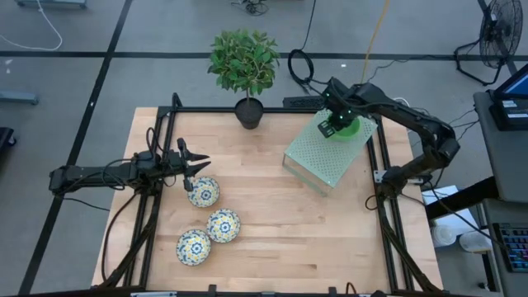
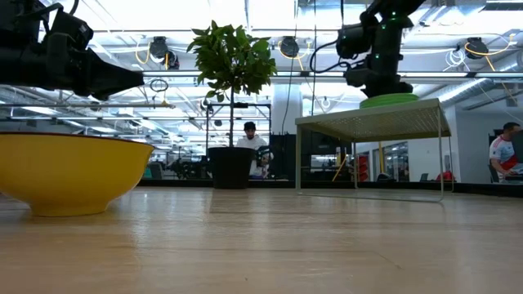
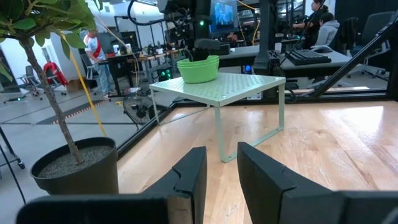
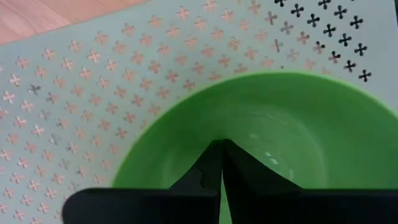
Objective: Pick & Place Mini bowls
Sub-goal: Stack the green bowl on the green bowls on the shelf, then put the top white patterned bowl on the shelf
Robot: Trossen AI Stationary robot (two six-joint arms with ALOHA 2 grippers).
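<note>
**Right pincer closed inside a green bowl on the shelf**

The right gripper (image 4: 221, 163) points down, its fingers pressed together with nothing between them, inside the green bowl (image 1: 351, 126) on the perforated green shelf (image 1: 322, 157). Its arm bends back over the table's far right corner. The left gripper (image 1: 195, 164), narrowly parted and empty, reaches level just beside three patterned bowls (image 1: 203, 192) on the table (image 1: 272, 214).

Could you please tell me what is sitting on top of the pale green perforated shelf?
A green bowl sits on the shelf, beneath the right gripper. No more bowls can be seen nested inside.
</note>
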